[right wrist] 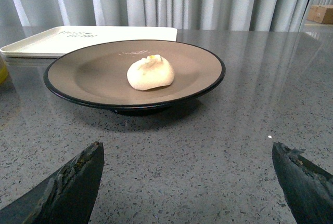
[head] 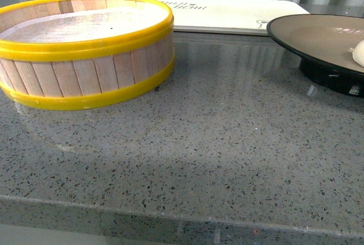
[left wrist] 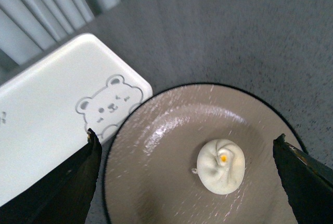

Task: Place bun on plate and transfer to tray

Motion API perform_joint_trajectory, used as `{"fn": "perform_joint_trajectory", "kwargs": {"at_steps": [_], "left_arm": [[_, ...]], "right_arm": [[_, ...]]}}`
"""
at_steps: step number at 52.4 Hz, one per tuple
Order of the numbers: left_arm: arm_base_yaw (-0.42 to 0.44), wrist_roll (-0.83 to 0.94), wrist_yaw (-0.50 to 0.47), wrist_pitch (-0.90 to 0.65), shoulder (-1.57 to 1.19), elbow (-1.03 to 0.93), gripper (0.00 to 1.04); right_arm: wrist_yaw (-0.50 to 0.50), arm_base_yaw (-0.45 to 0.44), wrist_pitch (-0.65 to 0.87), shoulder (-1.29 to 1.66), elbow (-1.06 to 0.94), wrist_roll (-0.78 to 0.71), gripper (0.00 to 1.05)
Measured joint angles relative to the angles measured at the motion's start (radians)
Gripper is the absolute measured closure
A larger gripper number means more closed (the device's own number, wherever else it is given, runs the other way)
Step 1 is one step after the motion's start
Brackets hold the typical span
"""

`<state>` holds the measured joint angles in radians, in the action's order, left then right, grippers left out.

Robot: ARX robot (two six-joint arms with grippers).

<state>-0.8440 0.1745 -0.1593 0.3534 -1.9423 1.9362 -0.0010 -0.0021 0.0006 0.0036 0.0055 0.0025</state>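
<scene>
Yellow-rimmed wooden steamer (head: 85,77) on speckled grey counter (head: 216,160); curtains (right wrist: 208,0) behind.

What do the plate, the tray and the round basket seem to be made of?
The plate looks like glazed ceramic: a tan inside with soft highlights and a glossy black rim. The tray seems to be smooth cream plastic or melamine, with a bear figure on it and rounded corners. The basket shows pale wooden slats held by shiny yellow bands, probably plastic.

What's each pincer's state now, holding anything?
Left pincer: open, empty, over the small white pleated bun on the brown black-rimmed round plate.
Right pincer: open, empty.
</scene>
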Motion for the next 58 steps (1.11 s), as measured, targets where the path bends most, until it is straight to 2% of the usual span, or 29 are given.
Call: {"fn": "perform_joint_trajectory", "kwargs": {"at_steps": [7,15,17,19,20,22,26,28,32,33,41,43,53,56,58], "left_arm": [[0.052,0.019,-0.015,-0.151,0.294,-0.307,0.07],[0.149,0.034,-0.003,-0.201,0.589,-0.636,0.07],[0.169,-0.002,-0.146,-0.308,0.672,-0.76,0.13],[0.225,-0.064,-0.288,-0.465,0.778,-0.923,0.23],[0.248,-0.079,-0.297,-0.5,0.812,-0.971,0.26],[0.338,-0.115,-0.259,-0.576,0.932,-1.118,0.35],[0.535,-0.15,-0.127,-0.625,1.128,-1.353,0.52],[0.585,-0.158,-0.106,-0.637,1.175,-1.42,0.58],[0.629,-0.163,-0.069,-0.655,1.223,-1.5,0.69],[0.64,-0.166,-0.05,-0.662,1.238,-1.53,0.74],[0.676,-0.169,0.011,-0.684,1.285,-1.629,0.98],[0.685,-0.175,0.018,-0.688,1.3,-1.646,1.01],[0.731,-0.177,0.039,-0.7,1.378,-1.722,1.01],[0.74,-0.177,0.057,-0.7,1.397,-1.741,1.01],[0.77,-0.177,0.101,-0.7,1.412,-1.756,1.01]], "right_arm": [[0.0,0.0,0.0,0.0,0.0,0.0,0.08],[0.0,0.0,0.0,0.0,0.0,0.0,0.08],[0.0,0.0,0.0,0.0,0.0,0.0,0.08],[-0.001,0.0,0.0,0.0,0.0,0.0,0.08],[-0.001,0.0,0.0,0.0,0.0,0.0,0.08],[0.001,0.0,0.0,0.0,0.0,0.0,0.08],[0.002,0.0,0.0,0.0,0.0,0.0,0.08],[0.0,0.0,0.0,0.0,0.0,0.0,0.08],[-0.005,0.0,0.0,0.0,0.0,0.0,0.08],[-0.005,0.0,0.0,0.0,0.0,0.0,0.08],[0.004,0.0,0.0,0.0,0.0,0.0,0.08],[0.003,0.0,0.0,0.0,0.0,0.0,0.08],[-0.003,0.0,0.0,0.0,0.0,0.0,0.08],[-0.002,0.0,0.0,0.0,0.0,0.0,0.08],[0.0,0.0,0.0,0.0,0.0,0.0,0.08]]}}
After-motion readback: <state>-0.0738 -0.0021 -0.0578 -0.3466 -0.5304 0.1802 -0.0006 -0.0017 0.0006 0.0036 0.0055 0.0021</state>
